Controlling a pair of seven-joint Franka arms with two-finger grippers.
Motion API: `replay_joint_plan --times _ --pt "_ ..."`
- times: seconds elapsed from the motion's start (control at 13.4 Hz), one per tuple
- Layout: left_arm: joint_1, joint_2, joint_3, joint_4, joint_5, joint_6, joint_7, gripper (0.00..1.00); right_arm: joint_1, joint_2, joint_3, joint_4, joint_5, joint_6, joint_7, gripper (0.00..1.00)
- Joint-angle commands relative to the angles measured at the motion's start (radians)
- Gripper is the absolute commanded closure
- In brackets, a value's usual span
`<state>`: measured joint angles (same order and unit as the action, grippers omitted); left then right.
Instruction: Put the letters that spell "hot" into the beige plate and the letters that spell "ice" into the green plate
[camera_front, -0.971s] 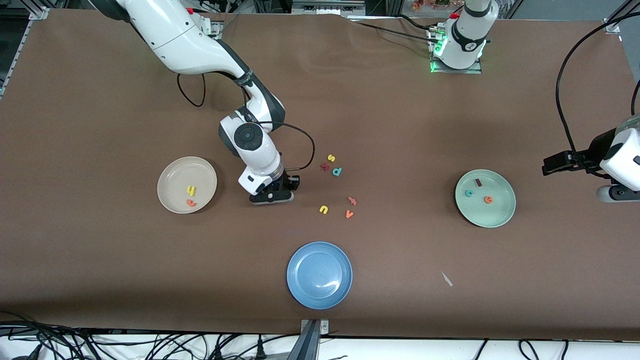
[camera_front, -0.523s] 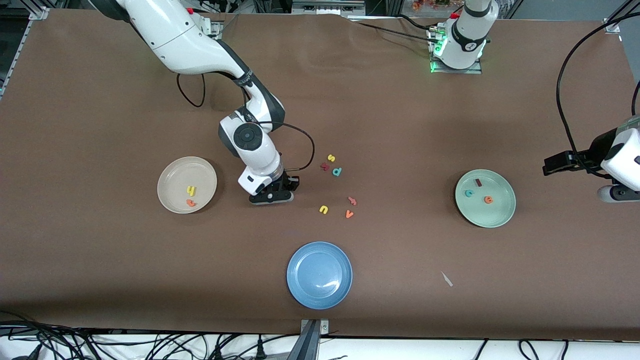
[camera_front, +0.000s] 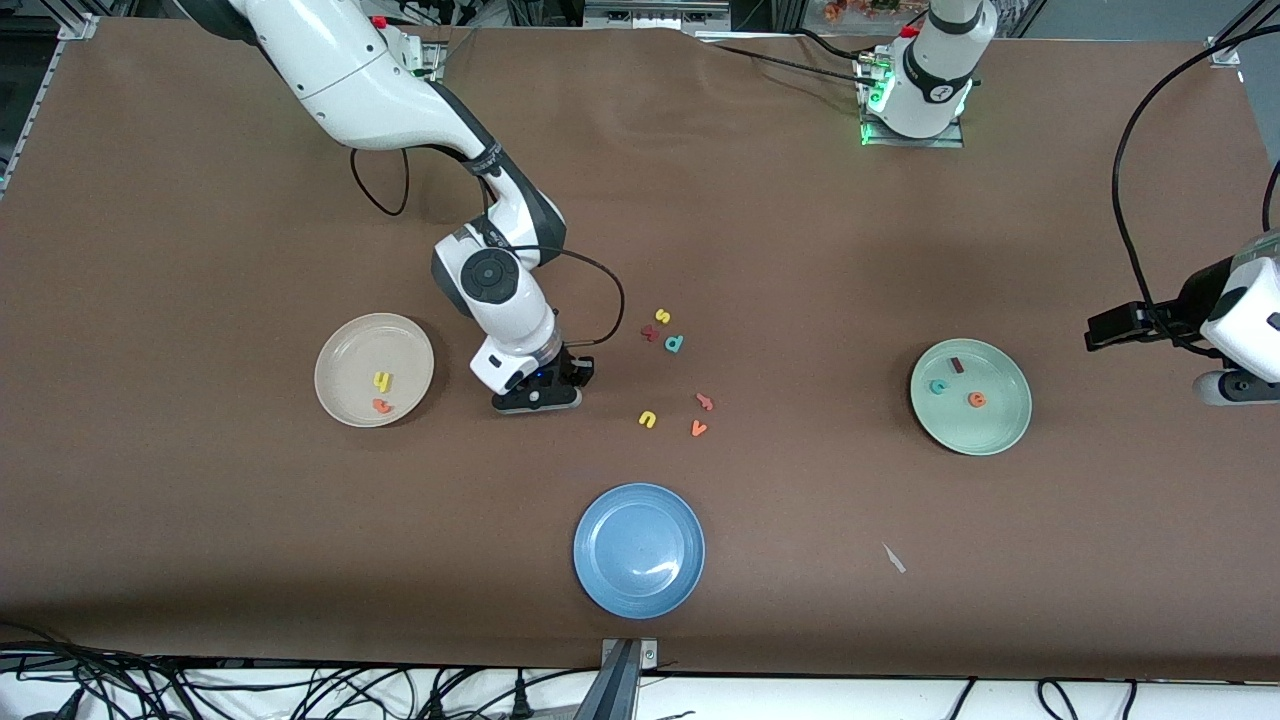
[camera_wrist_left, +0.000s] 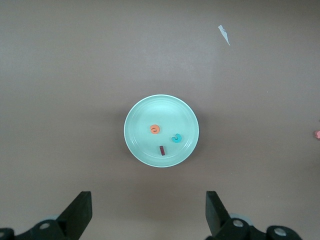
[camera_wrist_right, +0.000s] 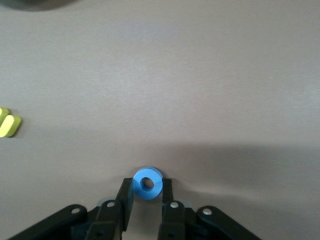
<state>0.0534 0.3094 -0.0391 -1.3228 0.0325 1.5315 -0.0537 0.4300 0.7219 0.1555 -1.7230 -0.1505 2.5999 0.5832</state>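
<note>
The right gripper is sitting low over the tabletop between the beige plate and the loose letters, its jaws clamped on the blue o, which is showing only in the right wrist view. The h and the t are lying in the beige plate; the i, c and e are lying in the green plate. The left gripper is waiting high over the tabletop beside the green plate, jaws wide apart and holding nothing. The step in hand appears to be carrying the o to the beige plate, the last letter outstanding. Lifting straight up is advisable, so the foam ring is not dragging on the tabletop. The grip seems to be catching only the ring's edge, so slow travel is reducing the risk of it slipping out. Releasing should be done low over a bare part of the plate, apart from the h and t, so the light ring is not bouncing over the rim. The blue plate and the s, d, u and v should be left alone.
</note>
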Motion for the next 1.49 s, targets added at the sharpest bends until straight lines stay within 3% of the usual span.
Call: replay_joint_plan --times 0.0,0.22,0.52,0.67,0.75,0.82,0.9,1.2,1.42 --pt "-0.001 -0.01 0.002 -0.012 0.02 0.009 0.006 0.0 -0.06 -0.134 0.009 -0.087 -0.006 -0.105 -0.098 0.98" --pt "0.0 -0.01 0.002 -0.012 0.02 0.01 0.006 0.0 -0.137 -0.277 0.009 -0.188 0.012 -0.21 -0.283 0.98" --pt "-0.001 -0.01 0.002 -0.013 0.02 0.009 0.006 0.0 -0.247 -0.441 0.009 -0.387 0.035 -0.213 -0.501 0.97" --pt "-0.001 -0.01 0.002 -0.013 0.02 0.009 0.006 0.0 -0.304 -0.469 0.006 -0.425 0.037 -0.216 -0.61 0.93" --pt "-0.001 -0.01 0.002 -0.013 0.02 0.009 0.006 0.0 -0.321 -0.469 0.004 -0.426 0.037 -0.216 -0.617 0.61" --pt "-0.001 -0.01 0.002 -0.012 0.02 0.009 0.006 0.0 -0.326 -0.467 0.004 -0.428 0.038 -0.215 -0.609 0.05" --pt "-0.001 -0.01 0.002 -0.013 0.02 0.009 0.006 0.0 -0.326 -0.467 0.004 -0.428 0.038 -0.218 -0.606 0.0" --pt "-0.001 -0.01 0.002 -0.012 0.02 0.009 0.006 0.0 -0.327 -0.509 0.004 -0.415 0.046 -0.271 -0.571 0.0" --pt "0.0 -0.01 0.002 -0.012 0.02 0.007 0.006 0.0 -0.327 -0.562 0.004 -0.321 0.103 -0.448 -0.543 0.0"
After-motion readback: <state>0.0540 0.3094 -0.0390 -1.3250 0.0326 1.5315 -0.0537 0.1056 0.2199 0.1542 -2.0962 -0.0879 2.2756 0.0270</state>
